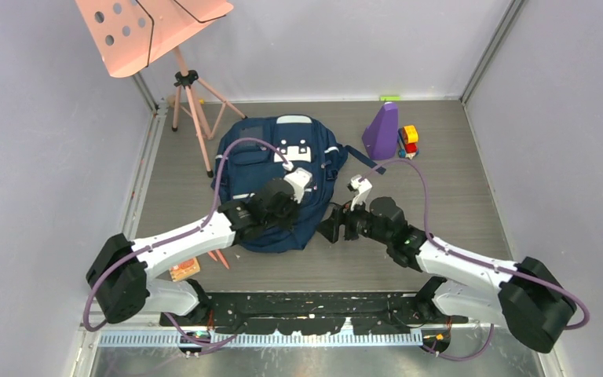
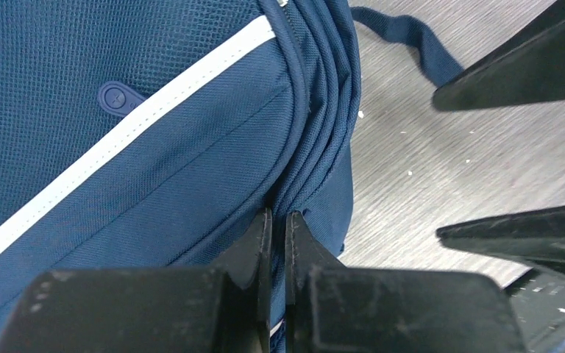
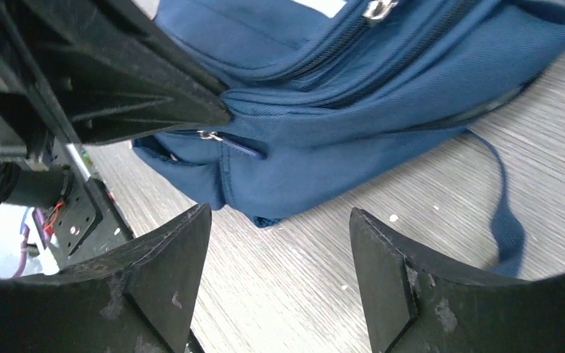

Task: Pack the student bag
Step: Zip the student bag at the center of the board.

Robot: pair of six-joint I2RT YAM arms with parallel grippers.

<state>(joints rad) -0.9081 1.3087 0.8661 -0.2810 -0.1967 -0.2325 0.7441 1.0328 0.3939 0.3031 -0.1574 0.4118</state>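
Observation:
The navy student bag (image 1: pixel 251 153) lies flat on the grey table, white stripes up. My left gripper (image 1: pixel 297 214) sits at its near right edge. In the left wrist view the left gripper (image 2: pixel 279 217) is shut, with the student bag's (image 2: pixel 154 147) piped side seam running into the thin slit between the fingers. My right gripper (image 1: pixel 334 224) hovers just right of the bag over bare table. In the right wrist view the right gripper (image 3: pixel 279 220) is open and empty, facing the student bag's (image 3: pixel 353 95) side, where a zip pull (image 3: pixel 207 135) shows beside the left gripper's finger (image 3: pixel 154 95).
A loose blue strap (image 1: pixel 365 159) trails right of the bag. A purple wedge (image 1: pixel 382 129) and a yellow-red toy (image 1: pixel 409 137) stand at the back right. A pink stand on a tripod (image 1: pixel 188 86) is at the back left. An orange item (image 1: pixel 184 269) lies near the left arm's base.

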